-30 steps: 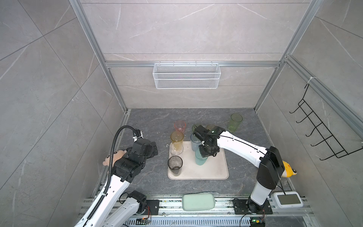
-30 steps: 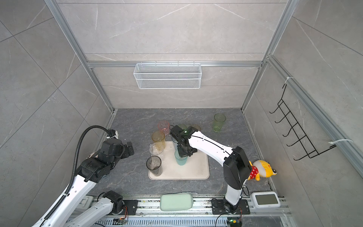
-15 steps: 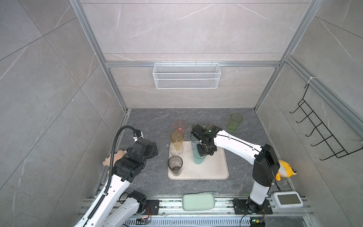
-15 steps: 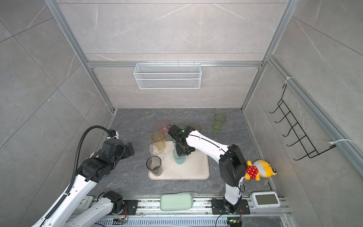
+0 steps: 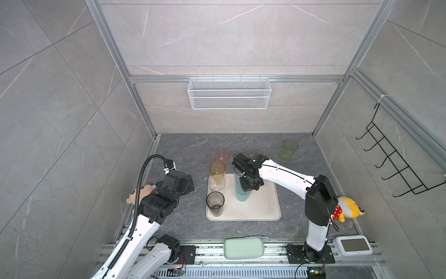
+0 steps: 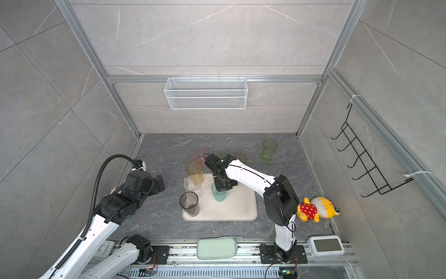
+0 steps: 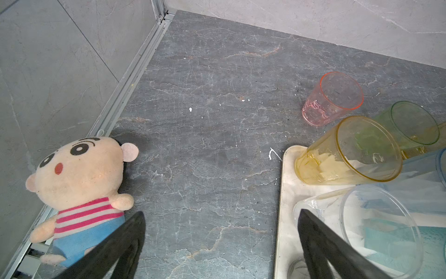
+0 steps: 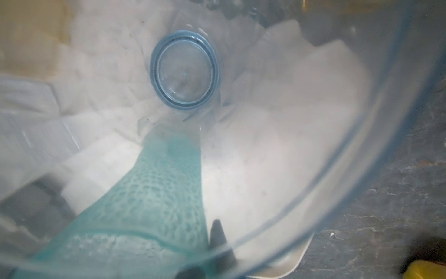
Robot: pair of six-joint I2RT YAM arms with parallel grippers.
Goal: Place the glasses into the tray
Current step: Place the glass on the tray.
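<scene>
Taking the back wall as 12 o'clock, the tray (image 5: 261, 207) lies mid-floor with its edges square to the walls. Its 9 o'clock edge is crowded. The amber tumbler (image 5: 217, 171) stands on the 11 o'clock corner, the clear tumbler (image 5: 216, 185) is just beside it, and the smoky grey tumbler (image 5: 215, 204) is on the 7 o'clock corner. Bare cream surface runs from the tray's centre out to its 3 and 5 o'clock edges.

Dark floor (image 5: 183, 149) shows along the 6 o'clock side up to the front rail (image 5: 207, 251), and also at 9 o'clock. There the left gripper (image 7: 220, 213) hovers with its jaws spread wide, holding nothing. A striped doll (image 7: 79, 174) lies by the wall beyond it.

The right gripper (image 5: 248, 188) reaches in from 3 o'clock. Its jaws are closed together on the 3 o'clock rim of the teal tumbler (image 5: 242, 196), which stands upright near the tray's centre. Whether its base touches the tray cannot be told. The pale blue tumbler (image 8: 184, 70) stands just at 12 o'clock of it, under the wrist and on the tray.

Off the tray, the pink tumbler (image 5: 221, 154) stands near its 11 o'clock corner. The tall green tumbler (image 5: 289, 150) is well apart at 1 o'clock.
</scene>
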